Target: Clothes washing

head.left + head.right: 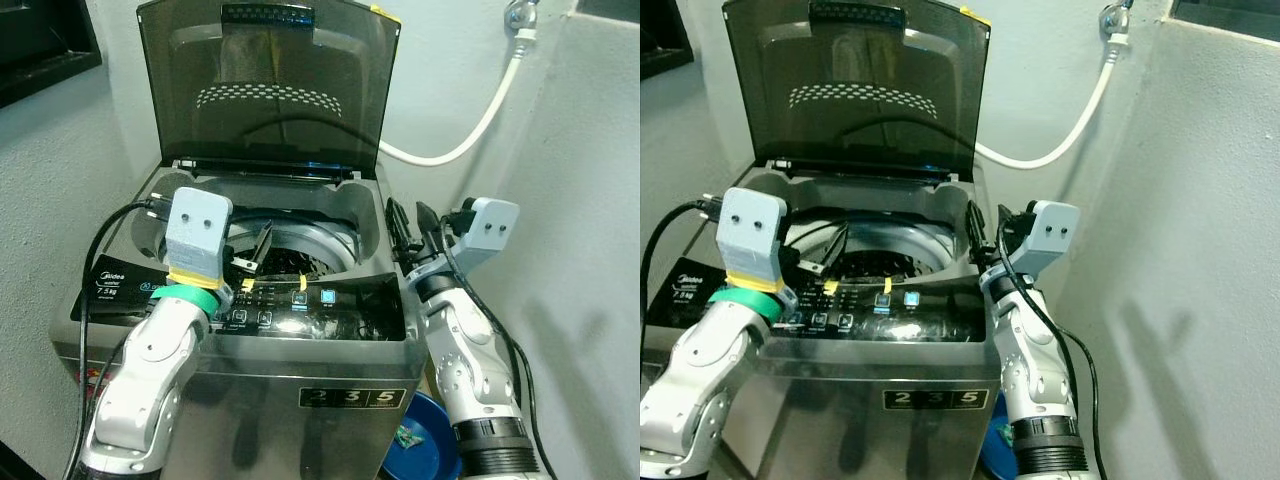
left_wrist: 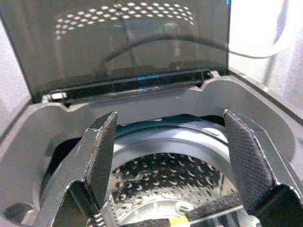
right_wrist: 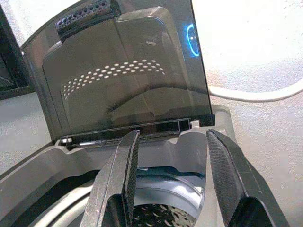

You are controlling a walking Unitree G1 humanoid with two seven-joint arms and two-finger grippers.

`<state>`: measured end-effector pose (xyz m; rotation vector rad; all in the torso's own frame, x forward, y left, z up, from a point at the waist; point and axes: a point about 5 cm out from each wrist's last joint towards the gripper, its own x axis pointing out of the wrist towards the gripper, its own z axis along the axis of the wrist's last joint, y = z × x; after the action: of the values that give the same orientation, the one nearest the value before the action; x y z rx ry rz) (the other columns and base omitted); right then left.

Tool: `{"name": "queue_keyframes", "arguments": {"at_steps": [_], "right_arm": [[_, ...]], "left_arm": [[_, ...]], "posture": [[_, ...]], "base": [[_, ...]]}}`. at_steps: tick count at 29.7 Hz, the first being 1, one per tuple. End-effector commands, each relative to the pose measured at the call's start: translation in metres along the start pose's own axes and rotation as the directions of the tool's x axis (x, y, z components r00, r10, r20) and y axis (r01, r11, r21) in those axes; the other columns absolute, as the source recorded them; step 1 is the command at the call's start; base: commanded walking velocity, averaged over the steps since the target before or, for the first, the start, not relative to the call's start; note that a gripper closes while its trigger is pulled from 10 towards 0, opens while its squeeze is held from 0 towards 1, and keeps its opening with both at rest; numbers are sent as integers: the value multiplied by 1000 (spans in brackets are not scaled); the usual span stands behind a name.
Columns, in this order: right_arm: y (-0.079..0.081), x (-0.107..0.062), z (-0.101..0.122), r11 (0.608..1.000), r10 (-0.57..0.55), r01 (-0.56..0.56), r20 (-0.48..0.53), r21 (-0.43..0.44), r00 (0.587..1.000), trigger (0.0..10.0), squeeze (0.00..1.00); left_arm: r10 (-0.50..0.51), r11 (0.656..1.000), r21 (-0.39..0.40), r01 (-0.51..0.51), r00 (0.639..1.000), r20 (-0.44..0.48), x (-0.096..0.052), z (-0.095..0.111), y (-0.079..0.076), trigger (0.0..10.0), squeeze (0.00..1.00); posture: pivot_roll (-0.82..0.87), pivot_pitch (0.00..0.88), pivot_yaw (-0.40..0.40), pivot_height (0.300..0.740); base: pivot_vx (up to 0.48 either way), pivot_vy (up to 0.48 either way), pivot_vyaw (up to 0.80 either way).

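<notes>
A grey top-loading washing machine (image 1: pixel 300 370) stands before me with its dark tinted lid (image 1: pixel 265 85) raised upright. The perforated steel drum (image 2: pixel 175 177) lies open below; I see no clothes in it. My left gripper (image 1: pixel 255 250) hovers over the drum's front left rim, fingers open with nothing between them. My right gripper (image 1: pixel 412 232) is at the machine's right edge, fingers open and pointing toward the lid.
The control panel (image 1: pixel 300 305) runs along the machine's front edge. A white hose (image 1: pixel 480 120) curves along the back wall to a tap (image 1: pixel 520 15). A blue basin (image 1: pixel 425 445) sits on the floor at the right. Walls stand close on both sides.
</notes>
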<state>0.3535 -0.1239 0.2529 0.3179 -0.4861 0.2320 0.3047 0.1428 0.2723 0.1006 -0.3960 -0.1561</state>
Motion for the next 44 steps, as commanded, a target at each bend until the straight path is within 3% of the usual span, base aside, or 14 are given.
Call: {"name": "queue_keyframes", "arguments": {"at_steps": [1, 22, 44], "right_arm": [[-5, -4, -6, 1000, -27, 27, -20, -10, 999, 10000, 0], [-7, 2, -4, 999, -36, 36, -11, -31, 999, 10000, 0], [-9, 2, -6, 998, -41, 41, -15, -49, 999, 10000, 0]], "left_arm": [[29, 1000, 12, -29, 1000, -3, 2, -1, 4, 10000, 0], [36, 999, 8, -37, 998, 47, 9, 7, 7, 10000, 0], [27, 1000, 11, -27, 999, 43, 12, 5, 5, 10000, 0]], "posture": [[42, 0, -9, 740], [45, 0, -12, 740], [43, 0, -9, 740]], "base": [[0, 0, 0], [0, 0, 0], [0, 0, 0]]}}
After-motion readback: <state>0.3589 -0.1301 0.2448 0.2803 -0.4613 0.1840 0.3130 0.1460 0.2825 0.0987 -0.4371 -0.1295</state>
